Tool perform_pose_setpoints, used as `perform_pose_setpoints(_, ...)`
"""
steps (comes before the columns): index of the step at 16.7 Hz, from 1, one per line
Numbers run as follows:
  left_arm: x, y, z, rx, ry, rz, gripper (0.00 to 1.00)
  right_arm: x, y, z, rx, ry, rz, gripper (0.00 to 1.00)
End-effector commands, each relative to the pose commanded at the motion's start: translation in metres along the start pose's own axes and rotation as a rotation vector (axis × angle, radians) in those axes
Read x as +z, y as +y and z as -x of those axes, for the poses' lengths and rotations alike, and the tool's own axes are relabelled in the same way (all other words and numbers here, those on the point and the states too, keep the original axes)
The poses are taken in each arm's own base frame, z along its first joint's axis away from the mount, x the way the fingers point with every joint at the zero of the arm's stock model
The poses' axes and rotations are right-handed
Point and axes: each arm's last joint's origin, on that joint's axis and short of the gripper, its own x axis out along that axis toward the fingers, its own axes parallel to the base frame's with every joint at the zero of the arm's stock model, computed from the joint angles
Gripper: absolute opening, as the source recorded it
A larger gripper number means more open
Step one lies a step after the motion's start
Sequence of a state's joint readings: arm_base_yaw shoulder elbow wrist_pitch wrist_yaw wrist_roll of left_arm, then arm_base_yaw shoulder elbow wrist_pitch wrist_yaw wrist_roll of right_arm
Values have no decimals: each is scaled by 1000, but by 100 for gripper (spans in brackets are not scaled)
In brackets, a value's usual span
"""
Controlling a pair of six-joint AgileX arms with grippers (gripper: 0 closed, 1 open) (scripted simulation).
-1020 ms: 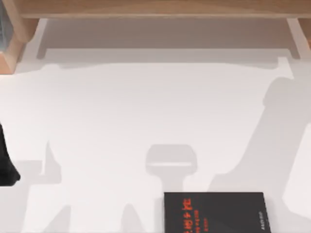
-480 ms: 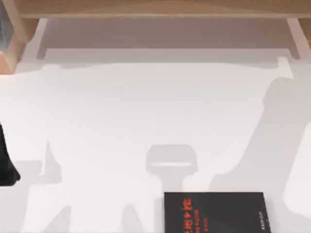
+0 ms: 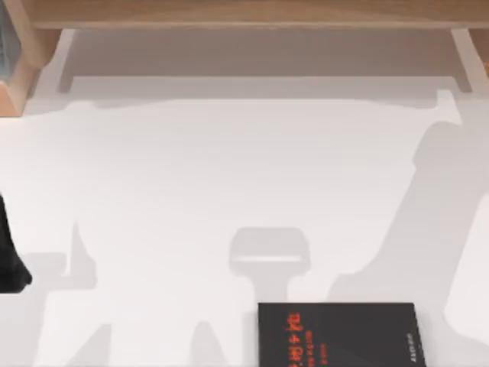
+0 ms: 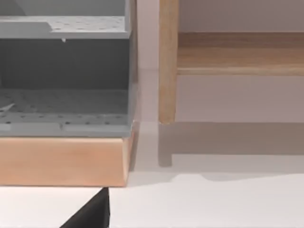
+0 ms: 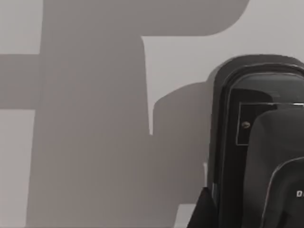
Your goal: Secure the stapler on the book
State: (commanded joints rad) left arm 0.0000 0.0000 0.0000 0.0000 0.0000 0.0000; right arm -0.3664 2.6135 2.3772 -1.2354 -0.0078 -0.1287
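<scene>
Flat on table point(image 3: 191, 168) lies book point(image 3: 336, 334), stapler point(image 5: 259, 142) apart; tool states unclear.

Wooden shelf point(image 3: 244, 14), grey perforated tray point(image 4: 64, 111)

The book point(image 3: 337, 335) ran off the bottom edge of the top view, so its red lettering was cut and the small white text was too tiny to read. A dark bit of the left arm point(image 3: 11, 260) poked in at the left edge. In the right wrist view, the stapler point(image 5: 259, 142) was clipped by the frame.
</scene>
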Motion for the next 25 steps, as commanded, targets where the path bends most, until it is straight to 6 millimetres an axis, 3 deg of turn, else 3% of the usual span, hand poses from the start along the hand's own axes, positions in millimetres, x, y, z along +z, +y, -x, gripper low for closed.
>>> perform_pose_setpoints(2,0,0,0,0,0,0,100,0,-1,4,-1,-4,-6,0)
perform_pose_setpoints(4,0,0,0,0,0,0,100,-4,-5,22,-5,-19,-38,0)
perform_pose_setpoints(7,0,0,0,0,0,0,100,-14,-5,68,-14,-76,-112,0)
perform_pose_setpoints(9,0,0,0,0,0,0,100,-23,9,108,-17,-143,-159,0)
perform_pose_setpoints(13,0,0,0,0,0,0,100,-56,64,186,2,-268,-229,0)
perform_pose_setpoints(17,0,0,0,0,0,0,100,-110,132,237,58,-338,-263,0)
perform_pose_setpoints(21,0,0,0,0,0,0,100,-171,198,257,154,-358,-244,0)
perform_pose_setpoints(25,0,0,0,0,0,0,100,-231,253,247,238,-312,-176,0)
